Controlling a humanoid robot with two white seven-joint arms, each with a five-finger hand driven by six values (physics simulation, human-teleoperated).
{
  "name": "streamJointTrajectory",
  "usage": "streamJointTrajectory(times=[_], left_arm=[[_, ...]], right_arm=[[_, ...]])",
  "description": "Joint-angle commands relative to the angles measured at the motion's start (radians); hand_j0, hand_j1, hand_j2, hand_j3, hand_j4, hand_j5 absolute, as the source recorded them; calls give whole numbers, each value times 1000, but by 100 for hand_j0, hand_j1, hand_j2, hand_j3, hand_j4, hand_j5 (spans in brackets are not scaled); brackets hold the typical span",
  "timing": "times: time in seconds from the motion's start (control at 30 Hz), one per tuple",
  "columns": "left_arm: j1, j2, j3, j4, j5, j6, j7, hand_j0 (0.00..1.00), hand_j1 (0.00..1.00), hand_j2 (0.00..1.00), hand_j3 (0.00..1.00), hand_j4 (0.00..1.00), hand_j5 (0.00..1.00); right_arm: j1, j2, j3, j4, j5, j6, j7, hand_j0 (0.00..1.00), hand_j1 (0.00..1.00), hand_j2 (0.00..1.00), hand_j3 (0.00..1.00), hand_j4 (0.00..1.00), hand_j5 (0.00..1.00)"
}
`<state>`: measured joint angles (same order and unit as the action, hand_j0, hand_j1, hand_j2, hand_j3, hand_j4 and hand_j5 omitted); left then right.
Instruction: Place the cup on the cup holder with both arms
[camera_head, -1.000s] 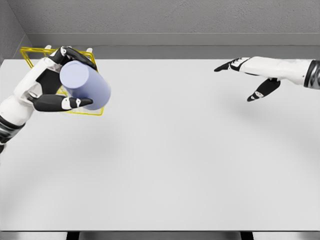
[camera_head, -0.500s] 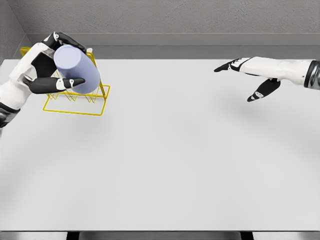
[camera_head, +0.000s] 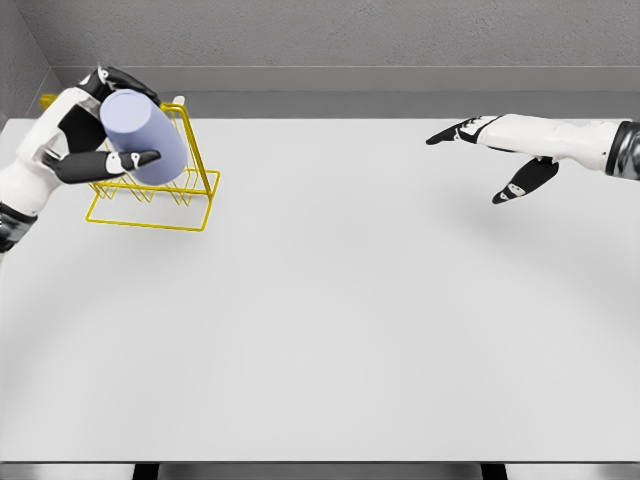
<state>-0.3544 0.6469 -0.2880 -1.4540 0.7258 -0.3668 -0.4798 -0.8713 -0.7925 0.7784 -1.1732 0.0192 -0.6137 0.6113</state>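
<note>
Right now your left hand (camera_head: 95, 130) has fingers wrapped on the cup (camera_head: 145, 137), tilted over the yellow cup holder (camera_head: 150, 205). Let go off-centre & it'll tip the wire frame. Right hand (camera_head: 500, 160) hangs spread, holding nothing, well apart.

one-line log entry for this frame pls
left hand: shut on cup | cup: tilted, over yellow cup holder | seated: cannot tell | right hand: open, idle above table

Single head view, high, looking down over table (camera_head: 350, 330), moderately near.
</note>
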Motion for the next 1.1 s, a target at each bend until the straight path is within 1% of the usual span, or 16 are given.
streamJointTrajectory(times=[0.0, 0.17, 0.33, 0.5, 0.67, 0.7, 0.73, 0.77, 0.8, 0.83, 0.87, 0.9, 1.07], left_arm=[[0, -6, 0, 1, 6, 0, 0, 27, 27, 27, 27, 27, 27], [31, -3, 0, -6, 11, -1, -5, 27, 27, 27, 27, 27, 27], [31, 13, 6, 3, 12, 0, -3, 27, 27, 27, 27, 27, 27], [31, 13, 10, 21, 11, 0, -3, 28, 28, 28, 28, 28, 28], [34, 13, 9, 23, 6, 0, -3, 28, 28, 28, 28, 28, 28], [35, 13, 7, 23, 6, 2, -5, 32, 32, 32, 32, 32, 32], [35, 14, 9, 23, 4, 0, -5, 39, 39, 39, 39, 39, 39], [35, 14, 9, 23, 4, 0, -5, 52, 52, 52, 52, 52, 52], [35, 14, 10, 23, 3, -1, -5, 71, 71, 71, 71, 71, 71], [37, 14, 9, 21, 1, -1, -5, 77, 77, 77, 77, 77, 77], [34, 14, 10, 21, -22, -1, -3, 80, 80, 80, 80, 80, 80], [35, 13, 10, 21, -26, -1, -3, 82, 82, 82, 82, 82, 82], [37, 13, 12, 14, -26, -7, -3, 88, 88, 88, 88, 88, 88]], right_arm=[[0, -2, -1, 0, -7, 3, 0, 100, 100, 100, 100, 100, 100], [0, -4, -1, 0, -7, 3, 0, 100, 100, 100, 100, 100, 100], [0, -4, -1, 0, -7, 3, 0, 100, 100, 100, 100, 100, 100], [0, -5, -2, 0, -7, 3, 0, 100, 100, 100, 100, 100, 100], [0, -5, -1, 0, -7, 3, 0, 100, 100, 100, 100, 100, 100], [0, -5, -1, 0, -7, 3, 0, 100, 100, 100, 100, 100, 100], [0, -5, -1, 0, -7, 3, 0, 100, 100, 100, 100, 100, 100], [0, -5, -1, 0, -7, 3, 0, 100, 100, 100, 100, 100, 100], [0, -5, -1, 0, -7, 3, 0, 100, 100, 100, 100, 100, 100], [0, -5, -1, 0, -7, 3, 0, 100, 100, 100, 100, 100, 100], [0, -4, -2, 0, -7, 3, 0, 100, 100, 100, 100, 100, 100], [0, -4, -1, 0, -7, 3, 0, 100, 100, 100, 100, 100, 100], [0, -2, -1, 0, -7, 3, 0, 100, 100, 100, 100, 100, 100]])
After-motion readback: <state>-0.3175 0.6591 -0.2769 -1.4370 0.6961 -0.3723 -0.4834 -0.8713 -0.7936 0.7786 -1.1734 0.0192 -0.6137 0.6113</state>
